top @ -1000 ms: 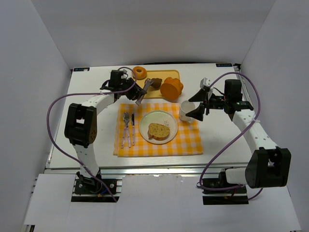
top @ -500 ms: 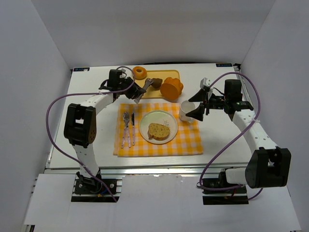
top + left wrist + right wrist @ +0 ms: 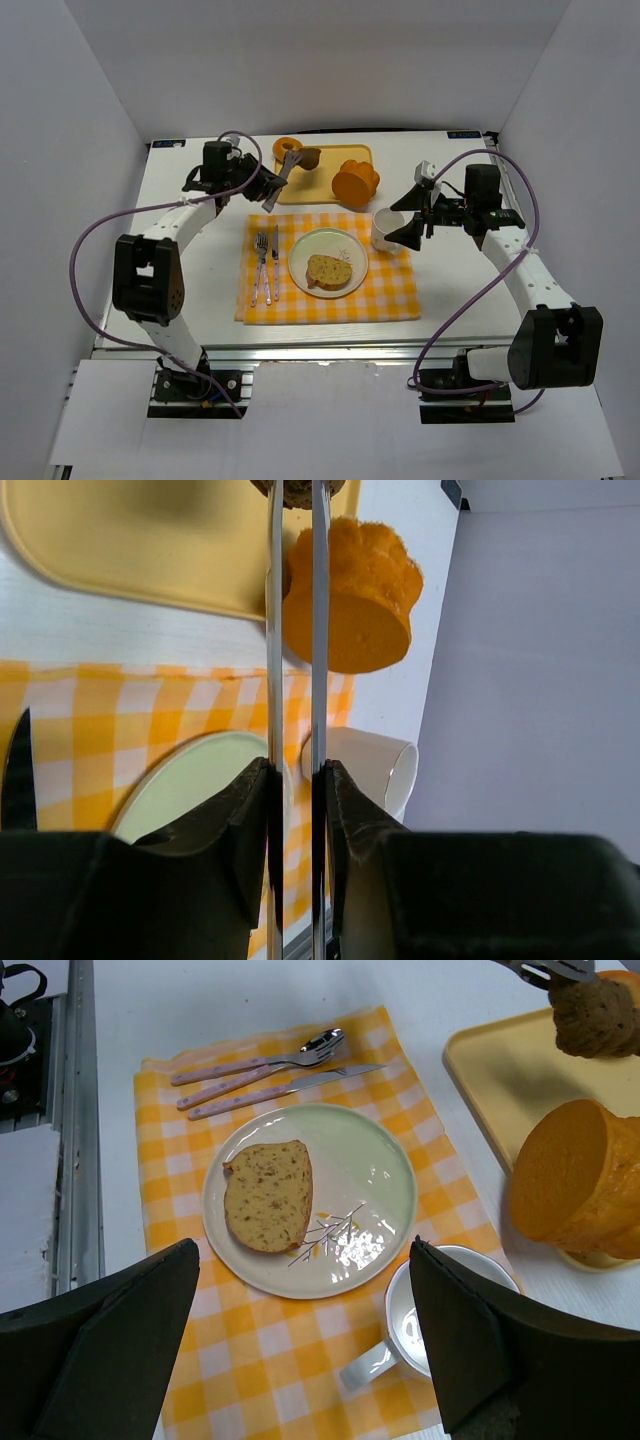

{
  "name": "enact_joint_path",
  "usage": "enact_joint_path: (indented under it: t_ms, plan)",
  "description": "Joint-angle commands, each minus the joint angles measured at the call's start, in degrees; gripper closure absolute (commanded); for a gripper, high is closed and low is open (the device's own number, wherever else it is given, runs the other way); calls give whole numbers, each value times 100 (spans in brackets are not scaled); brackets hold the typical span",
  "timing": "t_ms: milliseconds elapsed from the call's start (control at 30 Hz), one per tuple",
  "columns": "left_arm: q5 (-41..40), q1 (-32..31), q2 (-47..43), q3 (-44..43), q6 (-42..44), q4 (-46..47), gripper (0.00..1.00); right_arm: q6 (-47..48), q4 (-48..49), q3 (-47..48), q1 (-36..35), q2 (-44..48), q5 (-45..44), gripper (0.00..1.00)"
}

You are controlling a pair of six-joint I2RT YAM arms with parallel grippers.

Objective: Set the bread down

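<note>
Left gripper [image 3: 262, 183]: clamped on tongs [image 3: 283, 175].
Brown roll [image 3: 308, 157]: pinched in the tongs' tips, held over the yellow tray [image 3: 315, 186].
Right gripper [image 3: 415, 222]: spread wide, nothing held, positioned beside the cup [image 3: 385, 228].

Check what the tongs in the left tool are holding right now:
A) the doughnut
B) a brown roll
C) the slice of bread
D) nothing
B: the tongs clamped in the left tool pinch a brown roll over the tray, while the slice lies on the plate.
</note>
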State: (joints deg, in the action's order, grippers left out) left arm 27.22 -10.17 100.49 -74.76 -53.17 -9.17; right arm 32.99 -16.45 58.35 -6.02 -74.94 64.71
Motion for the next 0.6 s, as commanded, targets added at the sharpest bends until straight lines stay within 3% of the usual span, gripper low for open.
enact_joint_path:
  t_ms: [0, 333, 567]
  plan:
    - [116, 33, -835, 303, 253, -129, 99, -4, 2, 159, 22, 155, 156, 11]
    - [687, 165, -2911, 1991, 878, -164, 98, 286, -341, 230, 22, 181, 226, 11]
    - [1303, 165, -3930, 2624, 1871, -1314, 98, 436, -543, 282, 22, 190, 271, 10]
